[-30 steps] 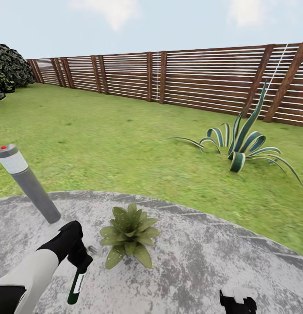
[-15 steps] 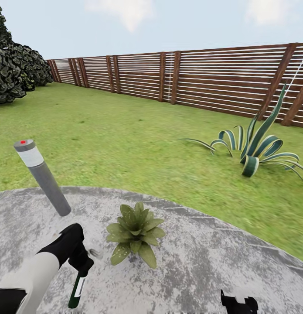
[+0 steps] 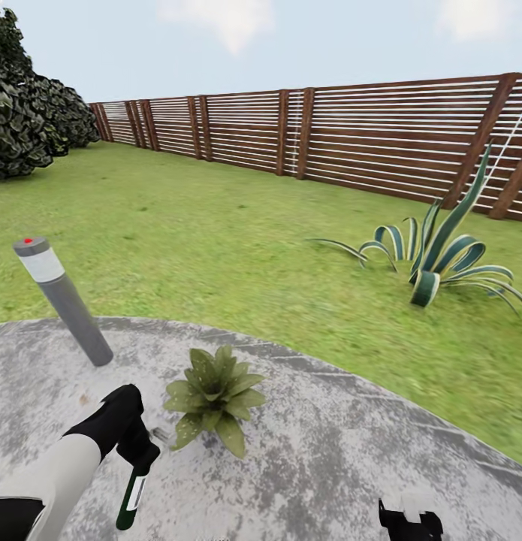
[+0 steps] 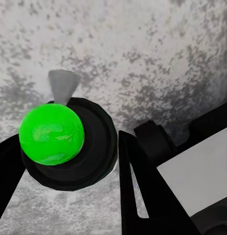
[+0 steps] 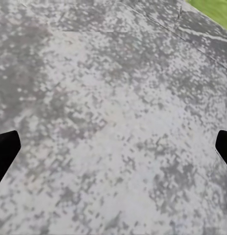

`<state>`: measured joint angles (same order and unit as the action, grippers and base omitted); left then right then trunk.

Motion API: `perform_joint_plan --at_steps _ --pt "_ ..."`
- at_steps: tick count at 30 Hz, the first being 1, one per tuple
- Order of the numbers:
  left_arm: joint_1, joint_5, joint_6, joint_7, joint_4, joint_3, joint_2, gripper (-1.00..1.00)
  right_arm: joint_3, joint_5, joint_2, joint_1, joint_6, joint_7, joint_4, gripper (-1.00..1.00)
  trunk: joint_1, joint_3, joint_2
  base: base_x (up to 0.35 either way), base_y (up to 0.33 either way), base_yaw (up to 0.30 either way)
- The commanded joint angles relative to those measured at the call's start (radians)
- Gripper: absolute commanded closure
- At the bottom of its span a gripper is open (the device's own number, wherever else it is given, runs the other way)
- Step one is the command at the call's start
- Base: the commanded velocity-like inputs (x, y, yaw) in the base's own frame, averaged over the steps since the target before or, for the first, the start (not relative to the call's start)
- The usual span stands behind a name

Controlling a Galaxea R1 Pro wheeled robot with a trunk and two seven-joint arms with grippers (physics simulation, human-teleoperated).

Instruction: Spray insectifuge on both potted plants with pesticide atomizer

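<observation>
The left claw (image 3: 138, 451) is clamped on the pesticide atomizer (image 3: 131, 496), whose green bottle hangs over the mottled grey paving (image 3: 328, 466). One potted plant (image 3: 212, 394) sits just beside it. The right claw (image 3: 409, 520) is spread wide, empty. A bollard light (image 3: 61, 299) stands near the lawn (image 3: 215, 248).

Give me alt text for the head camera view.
The left gripper holds a dark green atomizer beside a small potted plant on grey paving. Behind lie lawn, a grey bollard, a striped agave and a slatted fence.
</observation>
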<state>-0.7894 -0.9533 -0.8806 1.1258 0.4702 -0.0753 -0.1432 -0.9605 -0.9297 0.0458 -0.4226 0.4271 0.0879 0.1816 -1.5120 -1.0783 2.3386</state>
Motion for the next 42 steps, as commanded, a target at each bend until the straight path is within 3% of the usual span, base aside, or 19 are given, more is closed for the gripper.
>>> perform_joint_plan --at_steps 1,9,23,34,36,40,42 --pt "-0.001 -0.007 -0.006 0.009 0.002 -0.004 0.0 1.0 -0.006 -0.011 0.0 -0.001 0.004 0.006 -0.002 -1.0 0.0 -0.001 0.0 0.0 -0.272 0.252" --pt "-0.001 -0.006 -0.006 0.003 0.002 -0.003 0.0 1.0 -0.006 -0.011 0.0 -0.001 0.003 0.006 -0.002 -1.0 0.0 -0.001 0.0 -0.048 -0.268 0.27" --pt "-0.001 0.001 -0.006 0.003 0.001 -0.003 -0.001 1.0 -0.006 -0.011 0.0 -0.001 0.004 0.006 -0.002 -1.0 0.0 -0.001 0.0 0.039 -0.258 0.082" --pt "-0.021 0.003 -0.012 0.011 0.004 -0.005 0.028 1.0 -0.006 -0.012 0.005 -0.001 0.002 0.004 -0.001 -1.0 0.0 -0.001 0.0 0.031 -0.034 0.056" --pt "-0.01 -0.001 -0.018 0.012 -0.005 -0.011 0.025 1.0 -0.006 -0.012 0.005 -0.001 0.002 0.005 -0.001 -1.0 0.0 -0.001 0.0 0.0 0.0 0.0" --pt "-0.003 0.002 -0.012 0.016 -0.011 -0.005 -0.026 1.0 -0.006 -0.012 0.005 -0.001 0.002 0.005 -0.001 -1.0 0.0 -0.001 0.0 0.0 0.0 0.0" --pt "-0.003 0.003 -0.011 0.016 -0.007 -0.003 -0.029 1.0 -0.005 -0.012 0.005 -0.001 0.002 0.005 -0.001 -1.0 0.0 -0.001 0.0 0.0 0.0 0.0"
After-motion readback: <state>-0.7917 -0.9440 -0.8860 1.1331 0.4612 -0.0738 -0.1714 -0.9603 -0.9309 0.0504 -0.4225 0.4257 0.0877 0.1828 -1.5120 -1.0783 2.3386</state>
